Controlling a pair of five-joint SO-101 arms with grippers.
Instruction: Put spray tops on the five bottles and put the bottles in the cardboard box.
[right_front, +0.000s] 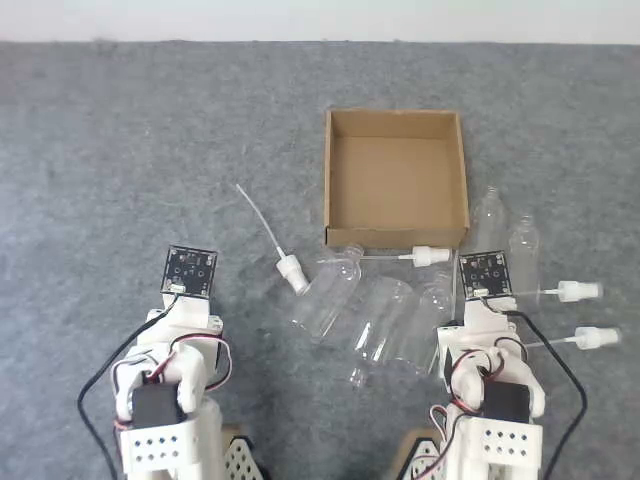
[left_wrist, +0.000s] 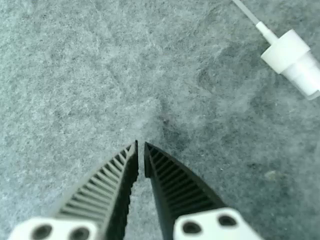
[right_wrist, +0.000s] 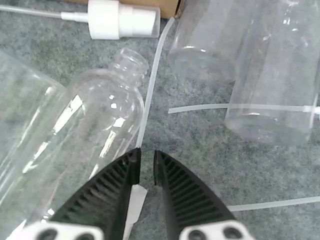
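The open cardboard box (right_front: 395, 175) sits at the middle back of the grey mat, with nothing in it. Three clear bottles lie before it (right_front: 330, 290) (right_front: 385, 320) (right_front: 435, 300), and two more lie to its right (right_front: 488, 215) (right_front: 523, 245). White spray tops with long tubes lie loose (right_front: 292, 272) (right_front: 430, 256) (right_front: 578, 291) (right_front: 597, 337). My left gripper (left_wrist: 140, 146) is shut over bare mat, a spray top (left_wrist: 295, 60) off to one side. My right gripper (right_wrist: 146, 152) is shut, its tips beside a lying bottle (right_wrist: 100, 125) and over a thin tube (right_wrist: 150, 90).
Both arm bases (right_front: 165, 400) (right_front: 490, 390) stand at the front edge. The two right-hand bottles (right_wrist: 215, 40) (right_wrist: 275, 75) and a box corner (right_wrist: 170, 6) lie just ahead of the right gripper. Open mat (right_front: 120, 150) stretches left of the box.
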